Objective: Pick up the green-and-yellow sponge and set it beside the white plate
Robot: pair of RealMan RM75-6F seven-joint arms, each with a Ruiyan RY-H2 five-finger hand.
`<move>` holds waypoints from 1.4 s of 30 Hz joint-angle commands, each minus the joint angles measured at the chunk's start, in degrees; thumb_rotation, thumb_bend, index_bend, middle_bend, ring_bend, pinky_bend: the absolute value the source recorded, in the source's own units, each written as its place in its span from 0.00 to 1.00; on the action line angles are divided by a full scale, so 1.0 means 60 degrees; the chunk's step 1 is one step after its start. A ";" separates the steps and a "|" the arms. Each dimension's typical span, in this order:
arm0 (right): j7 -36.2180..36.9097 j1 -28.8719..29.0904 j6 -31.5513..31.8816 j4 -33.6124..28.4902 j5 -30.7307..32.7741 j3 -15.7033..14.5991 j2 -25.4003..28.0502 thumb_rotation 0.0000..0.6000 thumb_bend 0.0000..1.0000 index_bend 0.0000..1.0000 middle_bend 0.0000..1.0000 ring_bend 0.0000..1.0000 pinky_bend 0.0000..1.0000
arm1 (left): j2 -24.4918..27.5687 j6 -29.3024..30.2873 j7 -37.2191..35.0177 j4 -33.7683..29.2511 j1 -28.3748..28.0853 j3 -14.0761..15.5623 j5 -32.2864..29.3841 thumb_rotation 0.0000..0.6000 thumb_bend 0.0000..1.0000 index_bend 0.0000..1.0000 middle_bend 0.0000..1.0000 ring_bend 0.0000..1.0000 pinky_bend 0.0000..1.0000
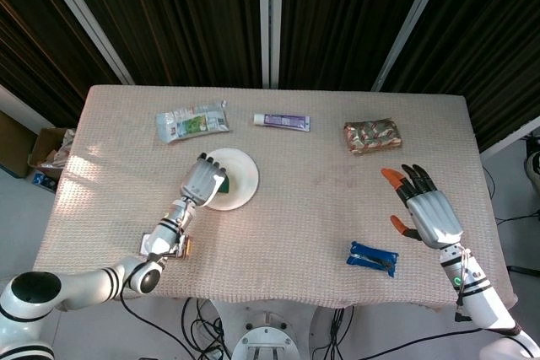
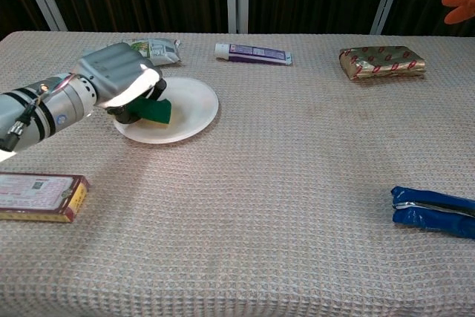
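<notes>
Head view shows the left hand [image 1: 200, 180] reaching in over the near-left part of the white plate [image 1: 242, 173], fingers curled around the green-and-yellow sponge [image 1: 218, 185], of which only a sliver of green shows at the fingertips; the hand covers the plate's left rim, so from above I cannot tell whether the sponge rests on the plate or hangs above it. Well apart, the right hand [image 1: 422, 211] hovers over the counter [image 1: 304, 233] with fingers spread and nothing in them, likely kept clear because the task needs only one arm. Behind the plate lie a toothpaste tube [image 1: 282, 121], a white-green packet [image 1: 192, 121] and a patterned packet [image 1: 372, 135]; a blue pouch [image 1: 372, 257] lies near the front right. Chest view makes the grip plainer: the left hand [image 2: 122, 79] wraps the sponge [image 2: 154, 111] from above, green face outward, low over the plate [image 2: 189, 105] and seemingly at or just above its surface. Judging by this, the sponge is over the plate rather than beside it, so the placing is not yet done. A flat box [image 2: 41, 196] sits at the front left, and only an orange fingertip of the right hand [image 2: 460, 4] shows at the top right corner
</notes>
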 commanded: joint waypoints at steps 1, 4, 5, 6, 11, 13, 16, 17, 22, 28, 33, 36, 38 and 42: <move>0.0008 -0.0026 0.0029 0.0003 -0.0003 -0.0004 0.0010 1.00 0.23 0.00 0.14 0.00 0.00 | 0.0175 0.0261 -0.0062 -0.0390 -0.0025 -0.0184 0.0055 1.00 0.34 0.57 0.49 0.42 0.38; 0.0041 -0.0059 0.0066 0.0022 -0.0015 -0.0011 0.0011 1.00 0.23 0.00 0.14 0.00 0.00 | 0.0284 0.0255 0.0032 -0.0594 -0.0140 -0.0324 -0.0013 1.00 0.34 0.57 0.49 0.42 0.38; 0.0052 -0.0068 0.0073 0.0034 -0.0016 -0.0014 0.0009 1.00 0.23 0.00 0.14 0.00 0.00 | 0.0281 0.0217 0.0129 -0.0612 -0.0189 -0.0337 -0.0054 1.00 0.34 0.57 0.49 0.42 0.38; 0.0069 -0.0082 0.0075 0.0051 -0.0007 -0.0020 0.0008 1.00 0.23 0.00 0.14 0.00 0.00 | 0.0263 0.0132 0.0305 -0.0612 -0.0278 -0.0329 -0.0099 1.00 0.34 0.57 0.49 0.42 0.38; 0.0167 -0.0130 0.0082 0.0135 0.0029 -0.0030 0.0009 1.00 0.23 0.00 0.14 0.00 0.00 | -0.0041 -0.0267 0.0940 -0.0364 -0.0579 -0.0186 -0.0388 1.00 0.34 0.57 0.49 0.42 0.38; 0.0192 -0.0139 0.0081 0.0160 0.0028 -0.0033 0.0012 1.00 0.23 0.00 0.14 0.00 0.00 | -0.0168 -0.0385 0.1142 -0.0156 -0.0638 -0.0104 -0.0513 1.00 0.34 0.57 0.49 0.42 0.38; 0.0218 -0.0152 0.0079 0.0183 0.0027 -0.0036 0.0015 1.00 0.23 0.00 0.14 0.00 0.00 | -0.0336 -0.0431 0.1372 0.0137 -0.0678 0.0005 -0.0635 1.00 0.34 0.57 0.49 0.42 0.38; 0.0217 -0.0156 0.0083 0.0186 0.0024 -0.0037 0.0016 1.00 0.23 0.00 0.14 0.00 0.00 | -0.0357 -0.0435 0.1415 0.0183 -0.0672 0.0033 -0.0674 1.00 0.34 0.58 0.49 0.42 0.38; 0.0240 -0.0179 0.0151 0.0185 -0.0048 -0.0030 0.0008 1.00 0.23 0.00 0.14 0.00 0.00 | -0.0102 -0.0031 0.1285 -0.0172 -0.0540 -0.0118 -0.0783 1.00 0.34 0.58 0.49 0.42 0.38; 0.0236 -0.0188 0.0159 0.0173 -0.0075 -0.0025 0.0015 1.00 0.23 0.00 0.14 0.00 0.00 | 0.0449 0.0575 0.1204 -0.0950 -0.0342 -0.0140 -0.0568 1.00 0.34 0.59 0.49 0.42 0.38; 0.0238 -0.0206 0.0135 0.0194 -0.0037 -0.0030 -0.0007 1.00 0.23 0.00 0.14 0.00 0.00 | 0.0158 0.0166 0.1893 -0.0704 -0.0486 0.0203 -0.0864 1.00 0.34 0.59 0.50 0.42 0.38; 0.0224 -0.0213 0.0103 0.0204 0.0005 -0.0028 -0.0004 1.00 0.23 0.00 0.14 0.00 0.00 | -0.0150 -0.0011 0.2175 -0.0414 -0.0593 0.0363 -0.0928 1.00 0.34 0.59 0.50 0.42 0.38; 0.0214 -0.0215 0.0104 0.0200 0.0013 -0.0020 0.0003 1.00 0.23 0.00 0.14 0.00 0.00 | -0.0335 -0.0056 0.2372 -0.0228 -0.0660 0.0423 -0.0958 1.00 0.35 0.59 0.50 0.42 0.38; 0.0226 -0.0230 0.0145 0.0187 0.0006 0.0002 0.0009 1.00 0.23 0.00 0.14 0.00 0.00 | -0.0579 -0.0027 0.2557 0.0024 -0.0758 0.0388 -0.1022 1.00 0.35 0.59 0.50 0.42 0.38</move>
